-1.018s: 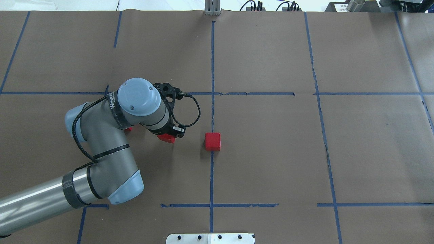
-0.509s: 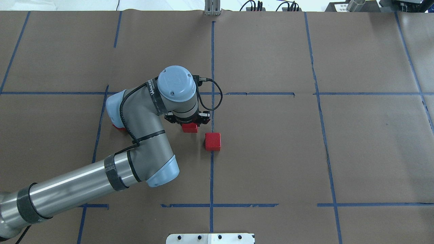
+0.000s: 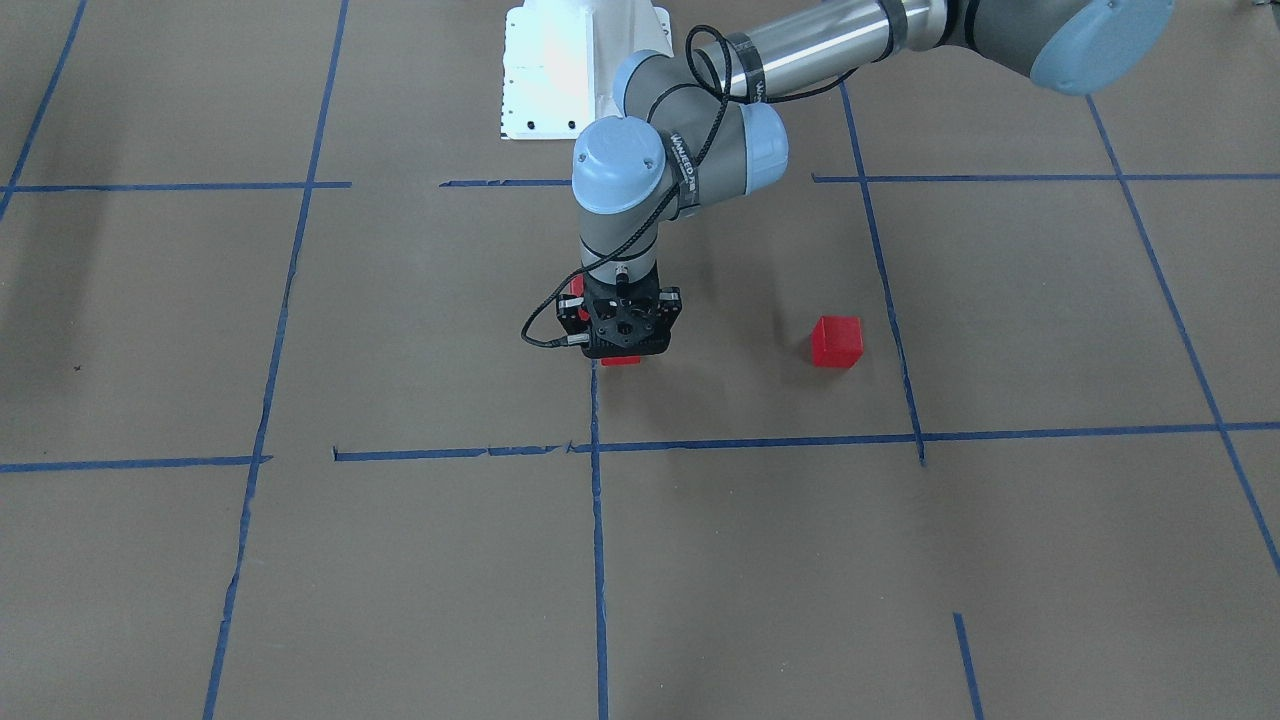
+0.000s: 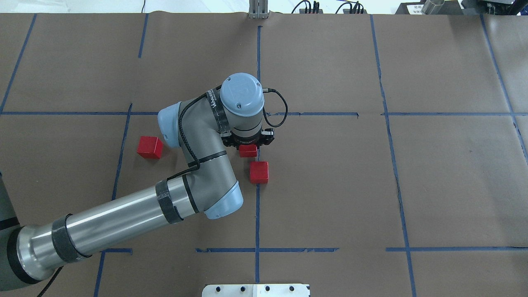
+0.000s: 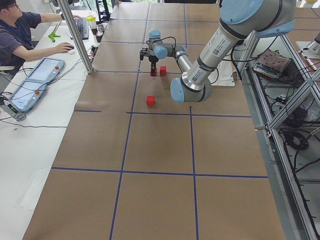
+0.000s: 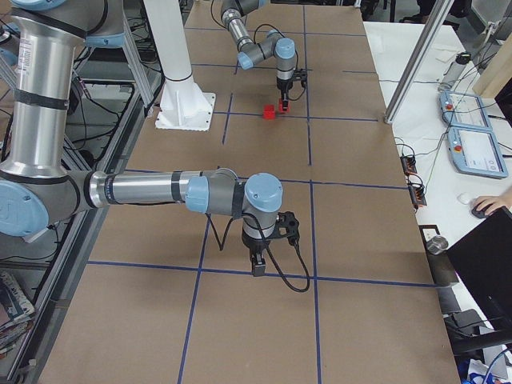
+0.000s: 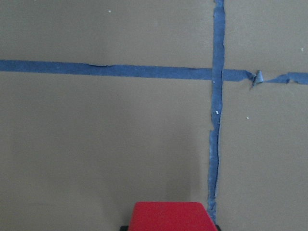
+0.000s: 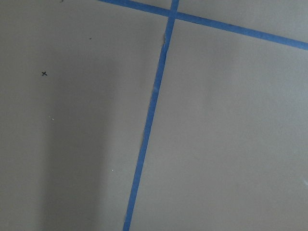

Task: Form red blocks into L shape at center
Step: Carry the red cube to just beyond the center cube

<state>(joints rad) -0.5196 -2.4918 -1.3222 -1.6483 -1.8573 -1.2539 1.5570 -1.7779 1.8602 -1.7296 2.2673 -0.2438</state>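
Your left gripper [image 4: 248, 147] is clamped on a red block [image 4: 248, 152], just to the robot's left of the long tape line [image 4: 258, 214]. It is close beyond the second block [image 4: 259, 172], which sits on that line. The third block [image 4: 149, 147] lies well off to the line's left. All are plain bright-red cubes. The right gripper [image 6: 258, 264] shows only from the side, so you cannot tell its grip.

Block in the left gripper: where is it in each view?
Front-facing: red block centre, mostly hidden.
Overhead: block centre.
Exterior left: block upper middle.
Exterior right: block upper middle.
Left wrist: block bottom edge.
Right wrist: not in it.
Landmark: long blue tape line beside it.
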